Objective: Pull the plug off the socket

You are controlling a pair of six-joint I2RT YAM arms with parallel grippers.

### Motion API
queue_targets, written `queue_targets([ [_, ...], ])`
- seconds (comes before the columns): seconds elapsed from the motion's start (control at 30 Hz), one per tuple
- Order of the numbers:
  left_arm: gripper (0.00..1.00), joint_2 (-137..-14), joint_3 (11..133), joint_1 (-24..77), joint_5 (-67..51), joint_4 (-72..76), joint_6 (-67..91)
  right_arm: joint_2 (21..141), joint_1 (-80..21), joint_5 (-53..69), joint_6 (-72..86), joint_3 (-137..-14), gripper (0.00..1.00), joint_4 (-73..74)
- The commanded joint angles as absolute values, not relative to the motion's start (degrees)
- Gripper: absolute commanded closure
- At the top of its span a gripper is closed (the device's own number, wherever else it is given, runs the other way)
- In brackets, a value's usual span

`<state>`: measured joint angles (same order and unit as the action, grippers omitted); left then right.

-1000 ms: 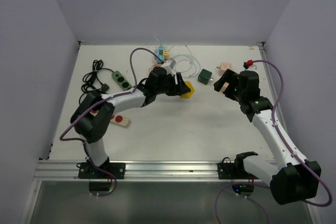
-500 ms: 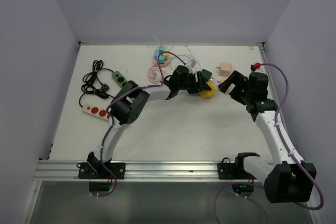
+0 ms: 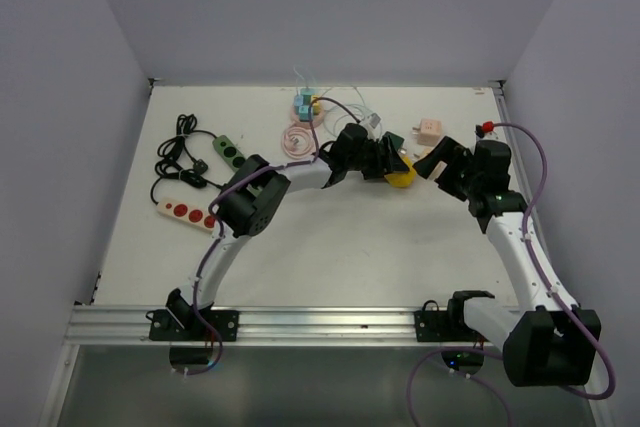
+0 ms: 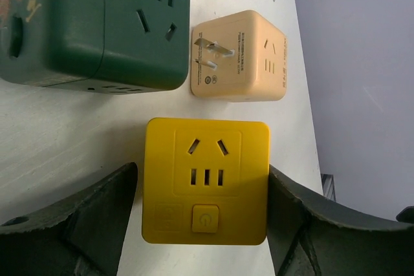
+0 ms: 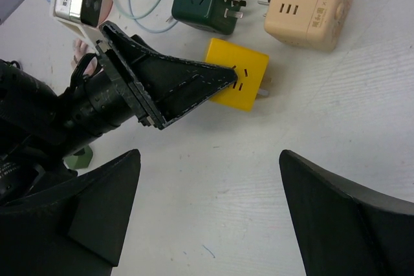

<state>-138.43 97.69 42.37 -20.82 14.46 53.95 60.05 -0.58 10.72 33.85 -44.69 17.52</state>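
A yellow cube plug (image 4: pixel 206 179) lies flat on the white table, with socket holes and a power button on its top face. Its prongs (image 5: pixel 262 93) stick out of one side. My left gripper (image 4: pixel 202 179) straddles it, open: a strip of table shows at the left finger, and the right finger (image 4: pixel 291 218) lies against the cube's edge. In the top view the cube (image 3: pixel 402 175) sits right of centre at the left gripper (image 3: pixel 397 169). A green cube socket (image 4: pixel 97 24) and a beige one (image 4: pixel 238 56) lie just beyond, each apart from the others. My right gripper (image 5: pixel 208 156) hovers open, with nothing between its fingers.
A green power strip (image 3: pixel 232 152), a white strip with red sockets (image 3: pixel 188 214) and a black cable (image 3: pixel 178 152) lie at the left. A pink coiled cable (image 3: pixel 297 137) and small coloured cubes (image 3: pixel 307 102) sit at the back. Walls close in on both sides.
The left arm carried the yellow cube rightward, close to the green and beige cubes, and its jaws widened off the cube. The right gripper barely moved.
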Motion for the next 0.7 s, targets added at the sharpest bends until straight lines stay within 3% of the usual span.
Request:
queue_targets([
  [0.0, 0.23, -135.71, 97.3, 41.49, -19.42, 10.81, 52.65, 59.68, -0.26, 12.74, 33.66, -44.3, 0.08, 14.59],
  [0.03, 0.18, -135.44, 96.69, 41.4, -19.16, 10.81, 52.39, 59.76, -0.26, 12.83, 33.66, -44.12, 0.08, 14.42],
  [0.37, 0.14, -130.08, 92.37, 39.02, -18.01, 10.72, 50.36, 59.41, -0.26, 13.88, 33.4, -44.03, 0.08, 14.24],
  [0.5, 0.0, -128.68, 93.34, 39.11, -21.78, 12.39, 45.72, 59.59, -0.26, 14.5, 33.4, -44.03, 0.08, 13.63],
  [0.67, 0.0, -122.26, 99.39, 42.27, -16.26, 0.73, 34.81, 59.85, -0.26, 16.43, 33.57, -44.03, 0.08, 11.52],
])
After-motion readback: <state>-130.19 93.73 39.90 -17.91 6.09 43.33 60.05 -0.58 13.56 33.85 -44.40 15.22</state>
